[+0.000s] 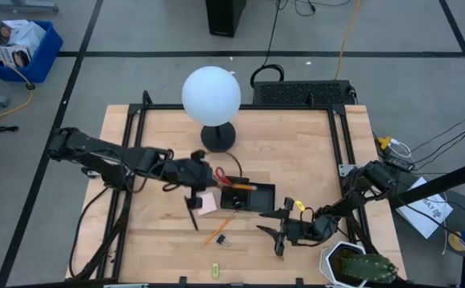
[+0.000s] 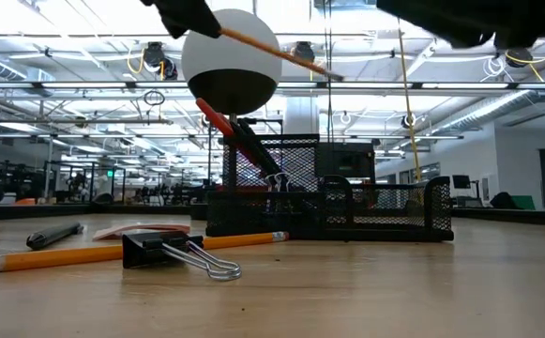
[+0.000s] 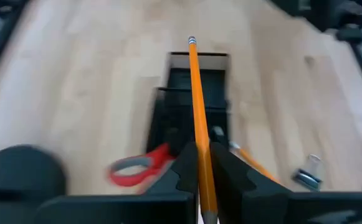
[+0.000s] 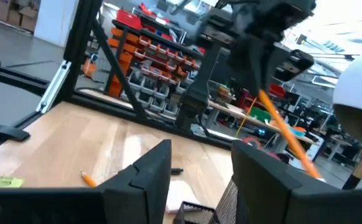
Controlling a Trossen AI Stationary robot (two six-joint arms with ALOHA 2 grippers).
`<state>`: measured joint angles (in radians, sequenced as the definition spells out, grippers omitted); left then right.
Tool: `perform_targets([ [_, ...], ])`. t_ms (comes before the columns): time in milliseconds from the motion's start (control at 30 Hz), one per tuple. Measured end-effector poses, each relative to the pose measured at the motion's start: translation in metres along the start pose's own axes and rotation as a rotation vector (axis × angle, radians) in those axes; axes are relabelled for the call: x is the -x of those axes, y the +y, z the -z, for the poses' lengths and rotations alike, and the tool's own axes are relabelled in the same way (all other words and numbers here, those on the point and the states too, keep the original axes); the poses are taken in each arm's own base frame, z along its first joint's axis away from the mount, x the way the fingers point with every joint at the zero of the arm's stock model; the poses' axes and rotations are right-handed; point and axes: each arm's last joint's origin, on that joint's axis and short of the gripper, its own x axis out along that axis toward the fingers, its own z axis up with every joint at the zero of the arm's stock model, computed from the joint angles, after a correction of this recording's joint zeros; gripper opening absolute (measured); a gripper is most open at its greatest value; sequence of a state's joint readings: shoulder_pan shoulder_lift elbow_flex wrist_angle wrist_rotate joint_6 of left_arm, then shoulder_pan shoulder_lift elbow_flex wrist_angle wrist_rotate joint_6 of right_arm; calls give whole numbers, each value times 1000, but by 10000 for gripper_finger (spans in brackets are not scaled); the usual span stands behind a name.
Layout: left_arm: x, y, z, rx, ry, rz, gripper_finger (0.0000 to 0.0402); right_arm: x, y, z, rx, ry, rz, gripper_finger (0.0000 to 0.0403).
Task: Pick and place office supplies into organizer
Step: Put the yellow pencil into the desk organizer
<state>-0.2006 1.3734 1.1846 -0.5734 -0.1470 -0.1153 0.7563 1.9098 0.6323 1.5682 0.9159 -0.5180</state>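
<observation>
Your left gripper [image 3: 199, 163] is clamped on a thin orange pencil [image 3: 197, 106], held above the black mesh organizer tray [image 1: 258, 197] at mid-frame, where the red-handled scissors [image 1: 220, 175] already sit. Another orange pencil [image 1: 217, 231], a black binder clip [image 1: 220, 240] and the pink sticky pad [image 1: 208, 203] are left on the table. Your right gripper [image 1: 280, 232] waits spread open at lower right.

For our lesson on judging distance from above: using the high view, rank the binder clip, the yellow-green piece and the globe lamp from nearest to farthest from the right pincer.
1. Binder clip: on the table on the left-arm side of the right pincer, nearest.
2. Yellow-green piece: by the table's near edge, a little farther.
3. Globe lamp: at the table's far side, clearly farthest.
</observation>
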Motion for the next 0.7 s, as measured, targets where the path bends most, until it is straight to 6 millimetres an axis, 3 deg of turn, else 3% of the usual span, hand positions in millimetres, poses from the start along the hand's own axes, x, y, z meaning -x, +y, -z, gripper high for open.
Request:
perform_targets([
  [233,22,26,-11,100,123,-43,27,8,-1,-16,-10,-38,-20,148],
  [433,23,34,-7,125,197,24,22,10,1,-16,5,-37,-24,149],
  [700,-3,38,-4,118,266,65,35,10,1,-16,3,-38,-27,144],
])
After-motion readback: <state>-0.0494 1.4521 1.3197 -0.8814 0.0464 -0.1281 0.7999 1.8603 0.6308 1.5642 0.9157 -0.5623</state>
